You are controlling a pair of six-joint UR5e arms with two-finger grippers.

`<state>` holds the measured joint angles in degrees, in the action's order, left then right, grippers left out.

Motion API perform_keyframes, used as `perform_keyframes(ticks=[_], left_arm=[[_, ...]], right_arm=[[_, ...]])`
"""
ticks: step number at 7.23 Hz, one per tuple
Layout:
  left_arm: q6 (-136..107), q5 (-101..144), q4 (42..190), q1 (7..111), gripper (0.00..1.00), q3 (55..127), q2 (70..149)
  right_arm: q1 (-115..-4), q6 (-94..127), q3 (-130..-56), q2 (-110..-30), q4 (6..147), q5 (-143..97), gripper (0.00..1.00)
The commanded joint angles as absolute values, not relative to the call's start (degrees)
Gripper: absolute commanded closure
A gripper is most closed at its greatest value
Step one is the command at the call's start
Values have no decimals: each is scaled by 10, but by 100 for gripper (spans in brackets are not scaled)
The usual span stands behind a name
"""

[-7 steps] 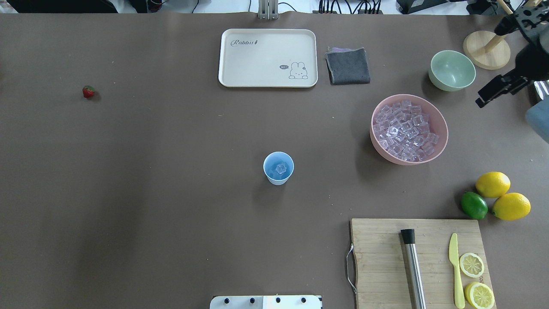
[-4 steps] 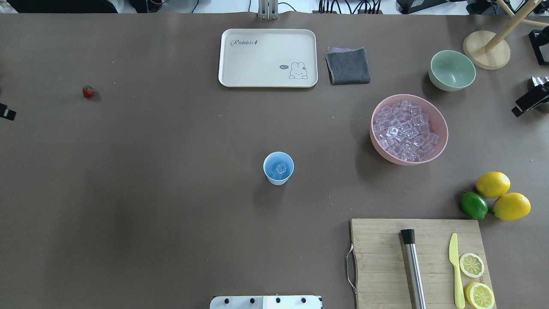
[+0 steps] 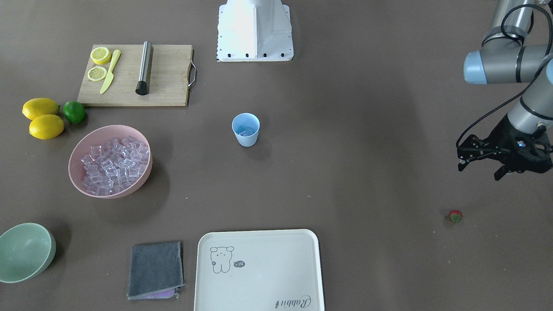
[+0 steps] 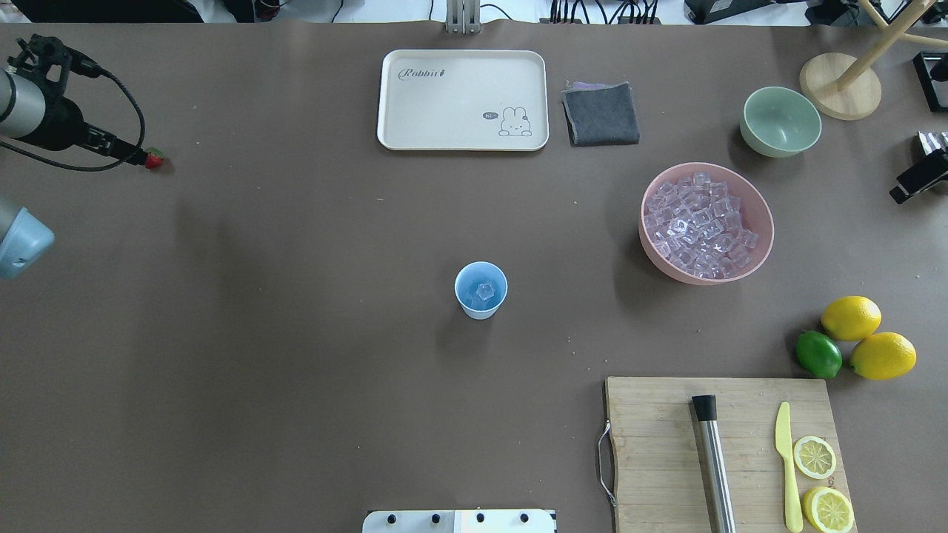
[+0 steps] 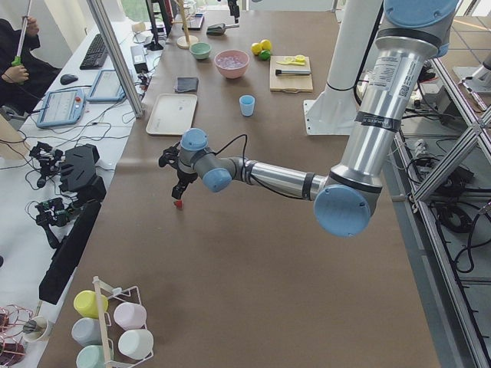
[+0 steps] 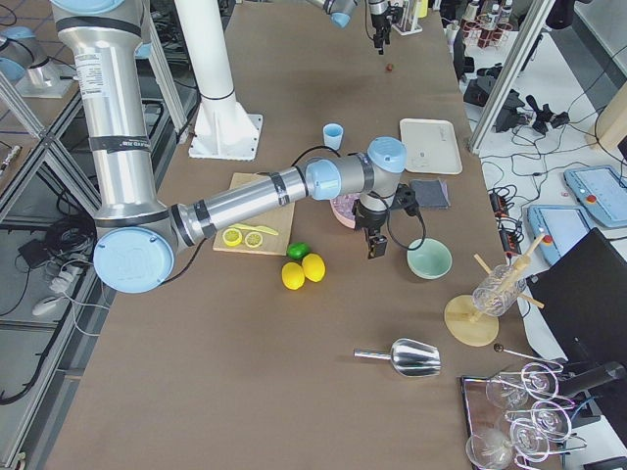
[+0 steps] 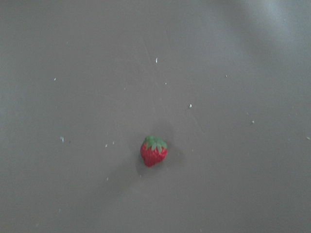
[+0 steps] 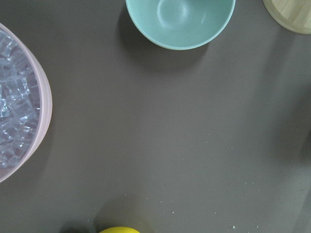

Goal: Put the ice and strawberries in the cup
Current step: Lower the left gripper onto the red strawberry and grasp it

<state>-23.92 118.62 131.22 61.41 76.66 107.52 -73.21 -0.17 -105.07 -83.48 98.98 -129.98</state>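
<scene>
The strawberry [image 4: 154,158] lies alone on the brown table at the far left; it also shows in the left wrist view [image 7: 153,151] and the front view [image 3: 455,216]. My left gripper [image 3: 478,170] hovers just above and beside it, jaws apart and empty. The light blue cup [image 4: 480,311] stands upright mid-table with one ice cube [image 4: 485,290] inside. More ice [image 4: 700,222] fills the pink bowl [image 4: 766,215]. My right gripper [image 4: 911,181] is at the right edge, past the pink bowl, only partly in view; I cannot tell its jaws.
A cream tray [image 4: 463,100] and grey cloth [image 4: 601,113] lie at the back. A green bowl [image 4: 780,121] and wooden stand [image 4: 840,86] are back right. Two lemons [image 4: 866,337], a lime [image 4: 818,354] and a cutting board [image 4: 652,451] with muddler, knife and lemon slices sit front right.
My left arm has come in from the left edge to the strawberry. My right arm has drawn back from beside the green bowl to the right edge.
</scene>
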Motion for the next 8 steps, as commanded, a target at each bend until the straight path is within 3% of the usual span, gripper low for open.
perform_keyframes(ticks=[1,6,8], left_arm=[[-226,1184,1390,602,10,674,1109],[-208,1183,1384,605,12,633,1133],[-217,1183,1384,605,23,624,1135]], right_arm=[[-732,-1,-1052,-834,991,-1300,1],[-732,-1,-1051,-837,991,-1301,1],[-732,-1,-1051,-837,991,-1301,1]])
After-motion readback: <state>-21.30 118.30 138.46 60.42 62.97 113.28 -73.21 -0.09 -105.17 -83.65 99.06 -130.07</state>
